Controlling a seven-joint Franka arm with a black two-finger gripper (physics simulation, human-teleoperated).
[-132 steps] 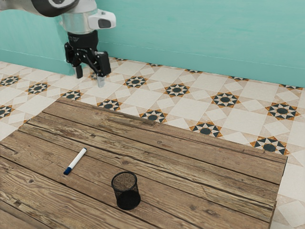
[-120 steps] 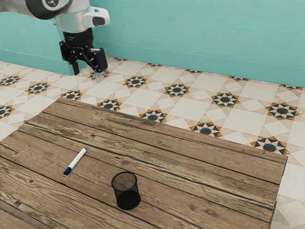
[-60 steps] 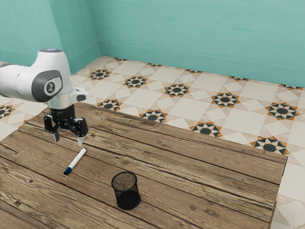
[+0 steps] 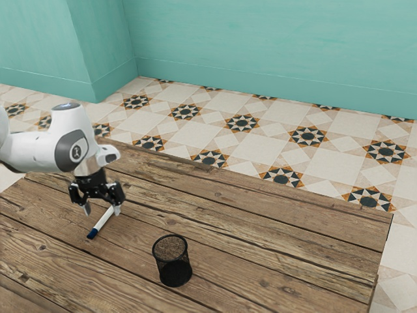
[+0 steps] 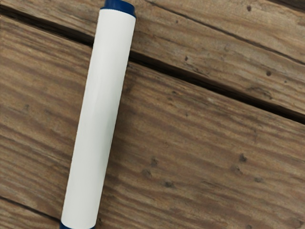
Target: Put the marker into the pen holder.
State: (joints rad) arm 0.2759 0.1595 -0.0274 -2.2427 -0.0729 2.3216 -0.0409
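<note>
Jaws stand parted, exterior view; wrist shows marker [image 5: 100, 117].

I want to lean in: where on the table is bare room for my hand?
Bare planks run from the pen holder to the table's edge at the exterior view's right. Crowded: around the marker, by the open gripper.
</note>
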